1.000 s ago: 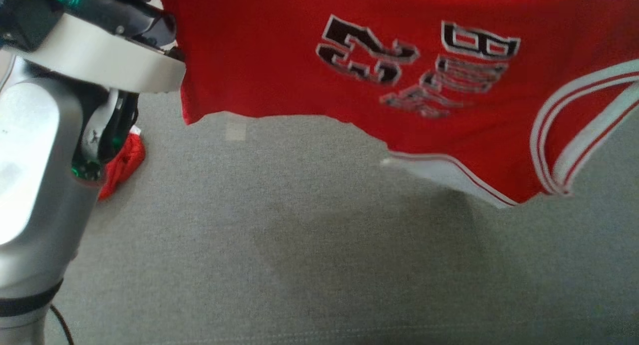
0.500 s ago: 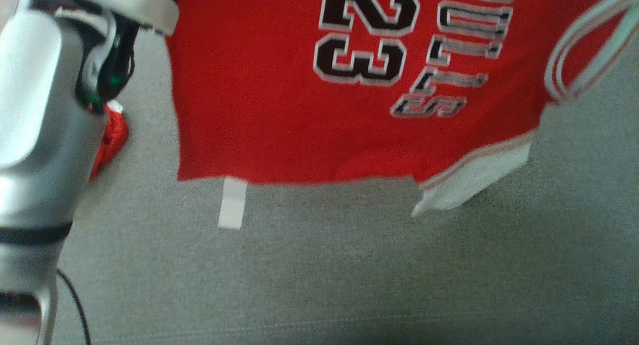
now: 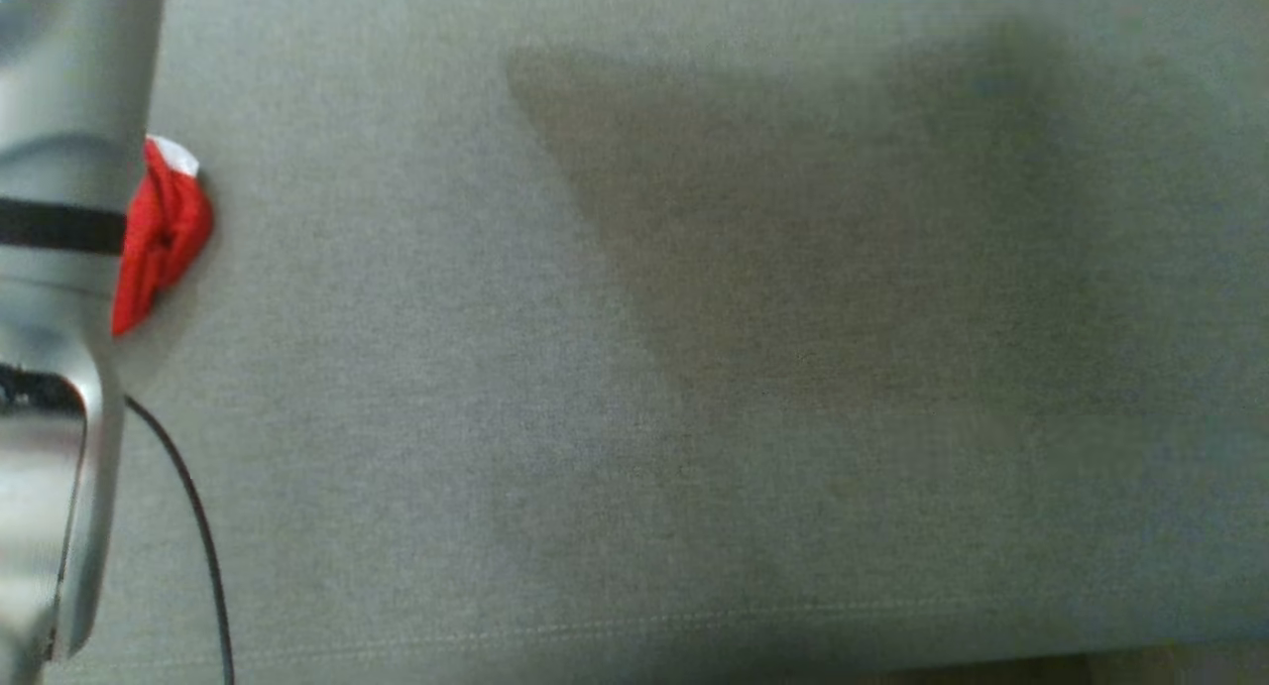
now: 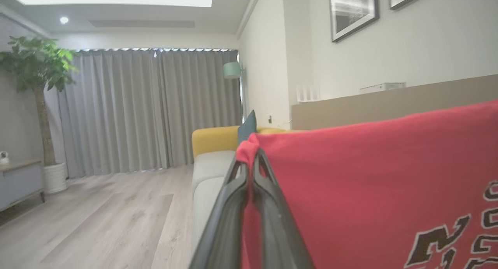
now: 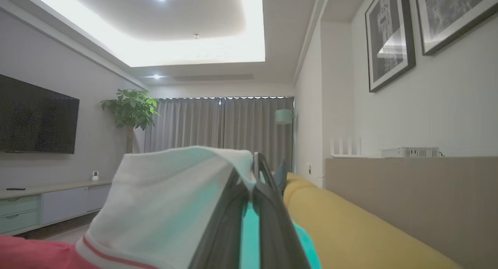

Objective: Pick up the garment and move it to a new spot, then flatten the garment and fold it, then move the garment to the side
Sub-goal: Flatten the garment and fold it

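Currently left jaws pinch red jersey (image 4: pixel 369 183), right jaws its white trim (image 5: pixel 163 199); lettering (image 4: pixel 447 241) cropped.

Fine-woven grey cloth on the seat cushion (image 3: pixel 634 417), matt, with one stitched seam low down. Smooth silver shell on the forearm (image 3: pixel 59 70), satin sheen; metal or plastic, cannot tell. Matt red knit cloth for the garment (image 4: pixel 369 183); black lettering (image 4: pixel 447 238) edged in white. Smooth white trim (image 5: pixel 167 199) with a thin red stripe. Dark, matt, plastic-looking fingers on left hand (image 4: pixel 249 164) and right hand (image 5: pixel 255 164). Pale wood-grain floor (image 4: pixel 97 214), low sheen. Glossy glass over the framed pictures (image 5: pixel 391 39).
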Controlling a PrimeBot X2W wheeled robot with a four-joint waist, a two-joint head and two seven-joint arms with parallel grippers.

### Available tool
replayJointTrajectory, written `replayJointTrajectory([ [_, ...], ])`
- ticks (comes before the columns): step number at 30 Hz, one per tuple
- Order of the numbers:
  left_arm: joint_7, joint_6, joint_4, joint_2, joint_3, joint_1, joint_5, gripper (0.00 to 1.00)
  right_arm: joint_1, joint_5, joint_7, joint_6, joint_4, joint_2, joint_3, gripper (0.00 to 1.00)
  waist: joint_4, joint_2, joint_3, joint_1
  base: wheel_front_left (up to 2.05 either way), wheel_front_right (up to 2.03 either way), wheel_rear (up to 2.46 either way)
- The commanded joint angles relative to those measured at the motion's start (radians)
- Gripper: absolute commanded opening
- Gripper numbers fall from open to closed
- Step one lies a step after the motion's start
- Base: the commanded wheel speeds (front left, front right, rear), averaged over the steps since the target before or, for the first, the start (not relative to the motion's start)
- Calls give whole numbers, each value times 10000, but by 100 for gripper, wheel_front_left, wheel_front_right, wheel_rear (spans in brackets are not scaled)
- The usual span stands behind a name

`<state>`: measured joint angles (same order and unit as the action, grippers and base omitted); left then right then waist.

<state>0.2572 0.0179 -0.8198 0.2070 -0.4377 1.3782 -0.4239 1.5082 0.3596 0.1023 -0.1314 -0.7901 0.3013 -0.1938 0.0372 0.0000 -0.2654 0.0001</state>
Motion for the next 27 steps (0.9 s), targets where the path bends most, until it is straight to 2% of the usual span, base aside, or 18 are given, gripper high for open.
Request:
replayJointTrajectory([
  [1, 38, -2, 4, 253, 298, 408, 95, 0, 278, 9, 125, 7, -222, -370, -60, 0, 87, 0, -438, -1, 0, 0, 0],
  [7, 43, 16, -1082, 45, 672, 68, 137, 0, 309, 323, 518, 7, -1916, -1114, -727, 0, 269, 0, -1368, -1, 0, 0, 0],
  [14, 44, 219, -1595, -101, 1116, -771, 100, 0, -756, 1221, 1055, 7, -2448, -1497, -1407, 0, 324, 0, -1958, -1, 0, 0, 0],
  [20, 44, 457, -1794, -351, 1222, -1905, 311, 0, -2715, 2142, 1418, 7, -1785, -1298, -2294, 0, 272, 0, -2099, -1, 0, 0, 0],
  [27, 45, 444, -1166, -580, 1668, -3494, 358, 0, -5355, 2995, 1562, 7, 110, -576, -2648, 0, 193, 0, -1800, -1, 0, 0, 0],
])
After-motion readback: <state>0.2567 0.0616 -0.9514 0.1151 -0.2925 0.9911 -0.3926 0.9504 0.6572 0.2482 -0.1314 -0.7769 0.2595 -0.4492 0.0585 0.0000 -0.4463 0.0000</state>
